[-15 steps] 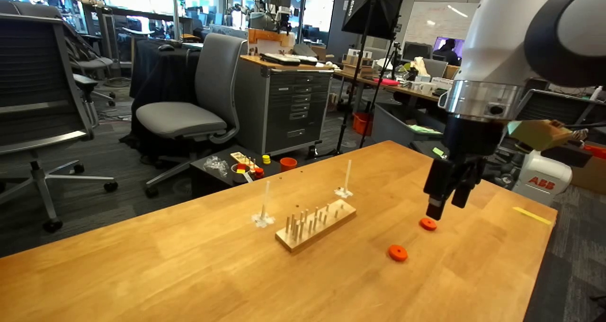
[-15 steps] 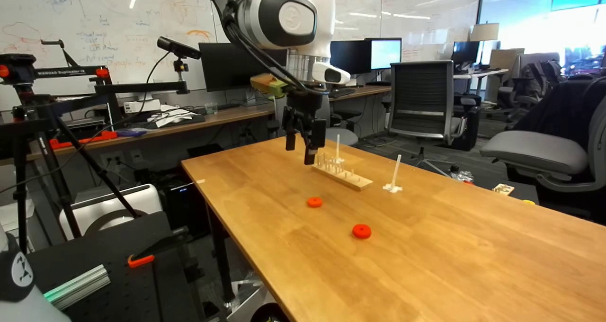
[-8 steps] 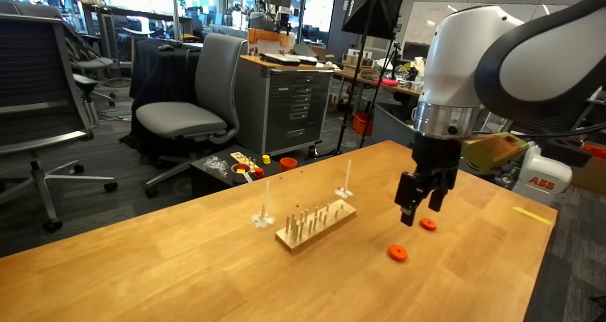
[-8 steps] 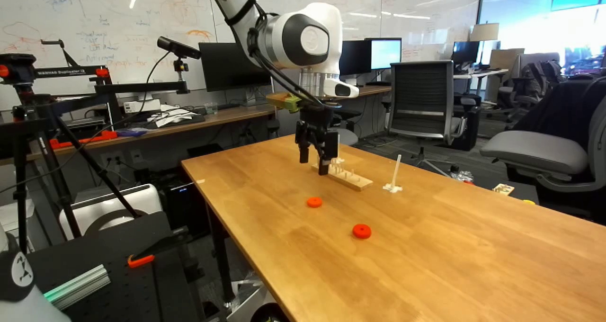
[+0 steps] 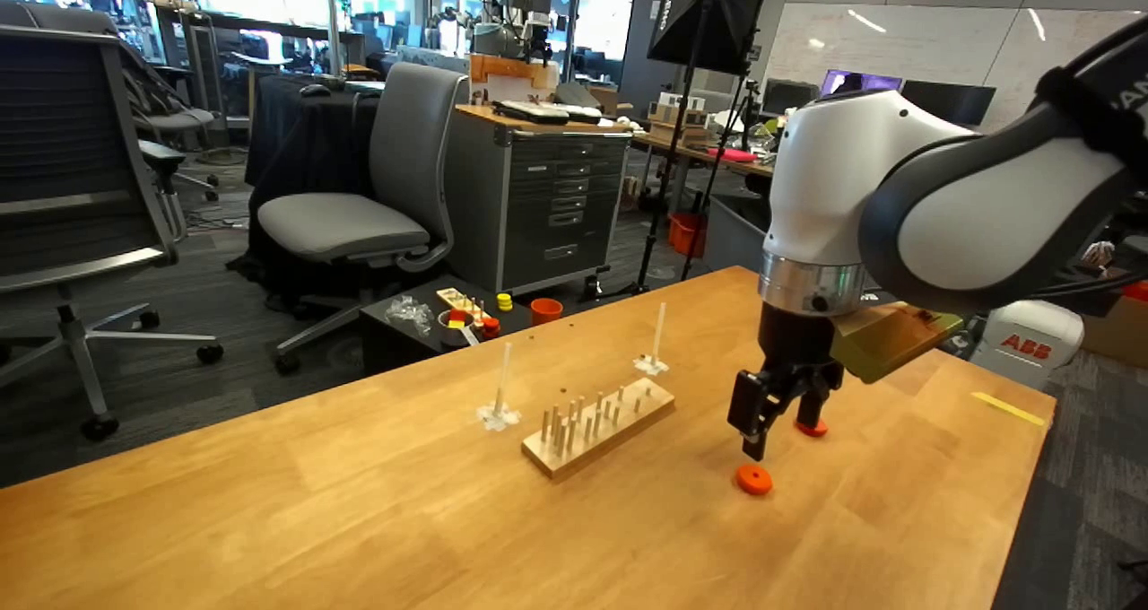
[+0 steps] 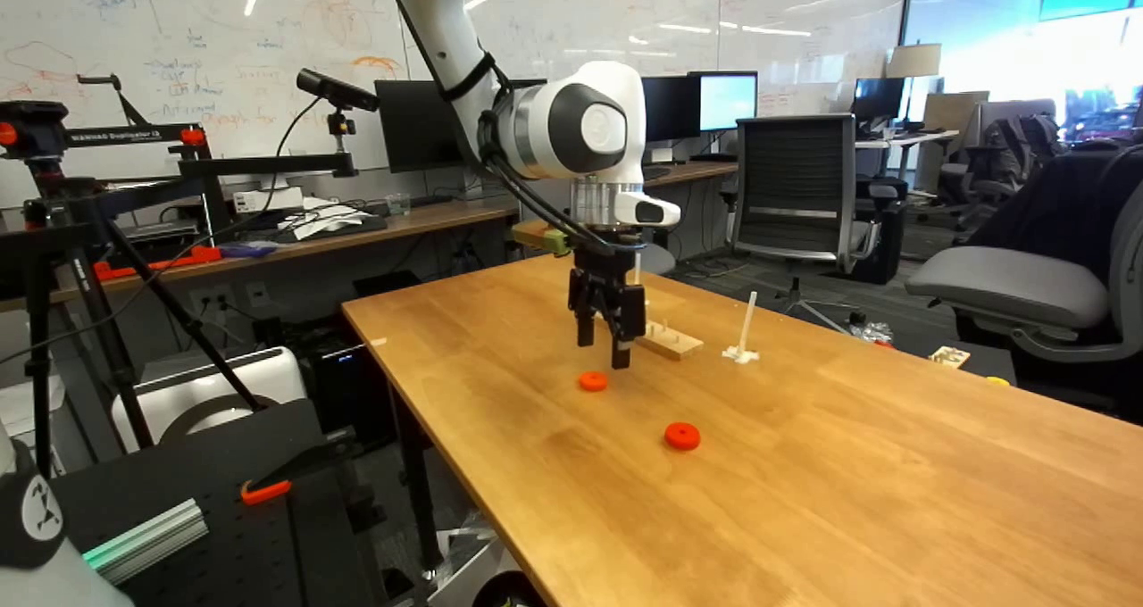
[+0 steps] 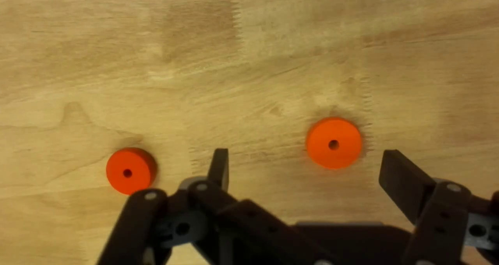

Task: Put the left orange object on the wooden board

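The left orange object, a small orange disc with a centre hole, lies flat on the table in both exterior views (image 5: 753, 480) (image 6: 593, 381). In the wrist view it (image 7: 334, 156) shows between the fingertips, nearer the right one. My gripper (image 5: 781, 440) is open and empty, above the table; it also shows in an exterior view (image 6: 604, 351) and the wrist view (image 7: 305, 152). A redder disc (image 7: 128, 161) lies outside the fingers; a finger partly hides it in an exterior view (image 5: 817, 430). The wooden board (image 5: 574, 459), with upright pins, stands apart; my gripper partly hides it in an exterior view (image 6: 674, 346).
Two thin upright posts (image 5: 504, 377) (image 5: 659, 334) are taped to the tabletop beside the board. The redder disc (image 6: 682, 436) also lies on the tabletop (image 6: 804, 500). A low black table with small parts and an orange cup (image 5: 545, 311) stands beyond the table edge.
My open gripper has come down toward the table and moved over to the left orange object. Both discs and the board have not moved.
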### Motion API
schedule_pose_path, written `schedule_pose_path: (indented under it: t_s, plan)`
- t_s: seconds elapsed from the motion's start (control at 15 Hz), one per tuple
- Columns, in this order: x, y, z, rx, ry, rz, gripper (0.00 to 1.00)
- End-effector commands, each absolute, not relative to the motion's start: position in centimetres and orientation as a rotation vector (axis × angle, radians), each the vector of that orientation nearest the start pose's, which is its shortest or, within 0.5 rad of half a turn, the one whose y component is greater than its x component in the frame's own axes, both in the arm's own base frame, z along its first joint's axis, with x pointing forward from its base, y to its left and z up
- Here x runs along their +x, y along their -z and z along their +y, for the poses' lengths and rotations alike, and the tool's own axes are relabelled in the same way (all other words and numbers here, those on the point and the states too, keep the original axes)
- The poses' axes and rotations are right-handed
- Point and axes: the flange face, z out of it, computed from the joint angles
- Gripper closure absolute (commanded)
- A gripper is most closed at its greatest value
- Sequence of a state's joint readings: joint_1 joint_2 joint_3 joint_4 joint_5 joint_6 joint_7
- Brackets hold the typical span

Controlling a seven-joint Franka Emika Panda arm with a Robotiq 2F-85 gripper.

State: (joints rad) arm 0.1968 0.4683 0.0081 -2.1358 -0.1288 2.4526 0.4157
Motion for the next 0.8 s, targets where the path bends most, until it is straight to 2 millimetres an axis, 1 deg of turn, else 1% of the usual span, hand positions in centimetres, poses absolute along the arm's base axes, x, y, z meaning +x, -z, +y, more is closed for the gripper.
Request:
schedule_pose_path:
  t_s: [0.0,0.2,0.73]
  plan:
    - [54.5,-16.0,11.4,-3.247,-0.185,0.212,0.0]
    - [54.3,-15.5,11.8,-3.222,-0.195,0.221,0.0]
    - [54.3,-14.9,12.6,-3.187,-0.181,0.238,0.0]
